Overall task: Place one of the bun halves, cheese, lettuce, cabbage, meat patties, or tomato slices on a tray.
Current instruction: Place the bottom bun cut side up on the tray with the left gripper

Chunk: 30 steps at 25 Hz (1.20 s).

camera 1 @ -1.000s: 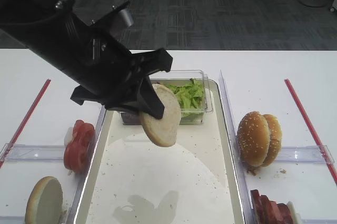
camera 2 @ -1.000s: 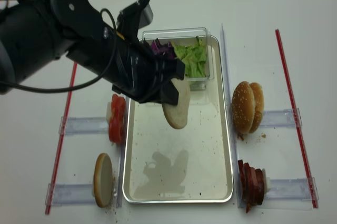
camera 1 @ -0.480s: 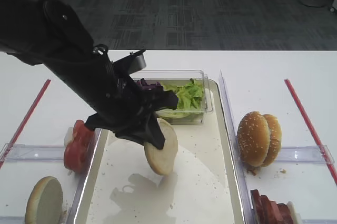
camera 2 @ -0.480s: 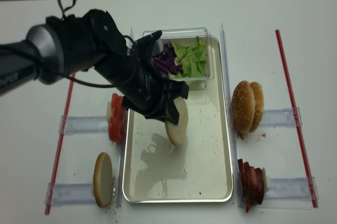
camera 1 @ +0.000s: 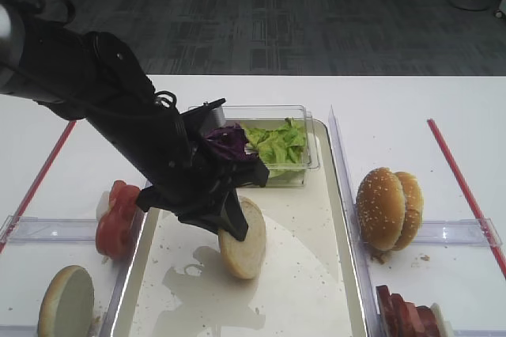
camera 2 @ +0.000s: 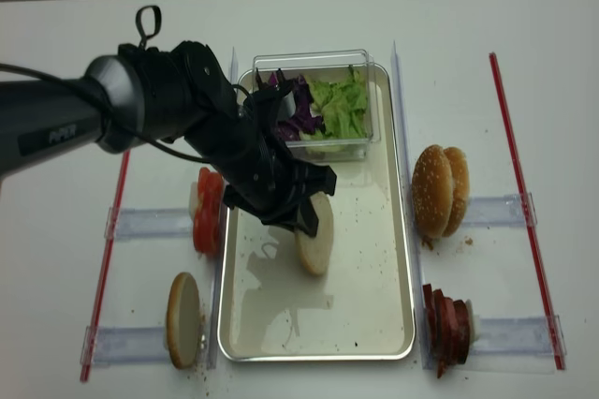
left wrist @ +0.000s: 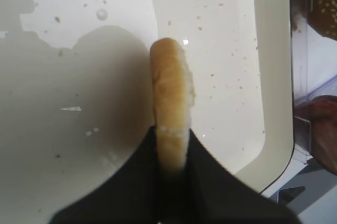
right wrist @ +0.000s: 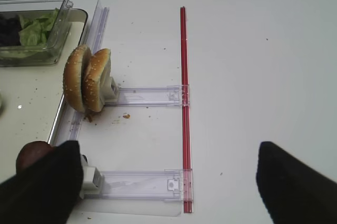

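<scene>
Cream-faced and tan-rimmed, a thin bun half [camera 1: 243, 238] stands on edge over the middle of the tray [camera 1: 336, 218], clenched in the jaws of the left gripper [camera 1: 229, 222]; bare tray surface lies open in front and to its right, the clear box of lettuce [camera 1: 277, 141] and purple cabbage [camera 1: 225, 138] behind. From the right wrist, dark jaw tips at both lower corners stand far apart with nothing between them, over white tabletop [right wrist: 253, 50] beside the sesame buns [right wrist: 87, 79]. From the left wrist, the bun's lower rim sits near the speckled surface, touching or not is unclear, well clear of the silvery rim. The realsense view shows tomato slices [camera 2: 208, 212] outside the tray's left rim, meat patties [camera 2: 449, 329] beyond its right.
</scene>
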### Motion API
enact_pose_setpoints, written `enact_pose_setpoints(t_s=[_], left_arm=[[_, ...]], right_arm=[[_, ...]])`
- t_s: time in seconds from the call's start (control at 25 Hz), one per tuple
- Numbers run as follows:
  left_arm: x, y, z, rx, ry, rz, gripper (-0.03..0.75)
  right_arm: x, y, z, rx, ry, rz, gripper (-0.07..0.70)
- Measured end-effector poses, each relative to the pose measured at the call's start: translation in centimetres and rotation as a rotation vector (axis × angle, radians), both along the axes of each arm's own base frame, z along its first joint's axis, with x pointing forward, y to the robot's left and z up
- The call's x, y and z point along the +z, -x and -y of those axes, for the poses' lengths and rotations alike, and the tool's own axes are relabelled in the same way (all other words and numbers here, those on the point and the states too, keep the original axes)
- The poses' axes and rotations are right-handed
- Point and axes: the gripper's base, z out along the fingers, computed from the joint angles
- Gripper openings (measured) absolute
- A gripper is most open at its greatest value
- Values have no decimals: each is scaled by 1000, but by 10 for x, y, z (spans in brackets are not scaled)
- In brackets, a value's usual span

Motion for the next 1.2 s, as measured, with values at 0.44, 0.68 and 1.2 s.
enact_pose_setpoints(t_s=[0.44, 0.68, 1.2], left_arm=[[-2, 0, 1, 13, 5, -16, 375], [-2, 0, 1, 23, 4, -22, 561], [-3, -2, -2, 29, -4, -20, 608]], right_arm=[[0, 0, 0, 0, 0, 0, 678], [0, 0, 0, 0, 0, -2, 678], [0, 0, 0, 0, 0, -2, 678]])
